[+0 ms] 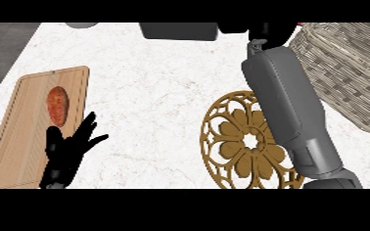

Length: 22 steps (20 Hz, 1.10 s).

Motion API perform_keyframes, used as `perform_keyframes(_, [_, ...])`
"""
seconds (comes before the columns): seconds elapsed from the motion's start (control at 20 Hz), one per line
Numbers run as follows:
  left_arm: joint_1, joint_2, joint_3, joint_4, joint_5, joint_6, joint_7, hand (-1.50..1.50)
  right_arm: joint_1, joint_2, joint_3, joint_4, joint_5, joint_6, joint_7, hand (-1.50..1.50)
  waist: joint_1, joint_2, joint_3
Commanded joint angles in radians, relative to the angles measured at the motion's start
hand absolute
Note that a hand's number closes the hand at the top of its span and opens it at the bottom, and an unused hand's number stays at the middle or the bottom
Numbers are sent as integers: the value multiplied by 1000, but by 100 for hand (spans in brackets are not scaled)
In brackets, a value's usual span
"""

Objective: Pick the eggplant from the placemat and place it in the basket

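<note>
The round golden openwork placemat (239,142) lies at the lower middle right with nothing on the part that shows. My right forearm crosses over its right side and stretches to the far edge. There the black right hand (262,32) shows only in part, just left of the wicker basket (339,63); whether it holds anything is hidden. No eggplant is in view. My left hand (65,149) rests open at the lower left, fingers up, over the edge of a wooden board.
A wooden cutting board (29,127) lies at the left with a reddish-brown oval food item (57,105) on it. A dark grey object (178,30) and a lighter grey one (81,25) sit at the far edge. White marble counter spreads between board and placemat.
</note>
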Motion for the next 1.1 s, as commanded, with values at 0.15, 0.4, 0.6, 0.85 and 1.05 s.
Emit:
perform_keyframes(0.15, [22,12,15,88,-11,-9,-7,0,-220,-53,-76,66,152,-109,174,150,-20,-2,-8])
perform_keyframes(0.4, [10,-12,14,118,-20,2,-36,0,-256,-118,-149,97,195,-138,175,150,-33,-2,-7])
perform_keyframes(0.6, [5,15,39,86,1,-17,-2,0,-302,-185,-200,137,216,-111,167,150,-29,-3,-7])
perform_keyframes(0.85, [42,-16,8,85,-14,-18,-25,0,-312,-257,-270,182,175,-67,121,150,-31,-4,-7])
perform_keyframes(1.05, [5,-7,28,97,-11,-13,7,0,-303,-309,-304,237,157,-84,61,150,-32,-2,-6])
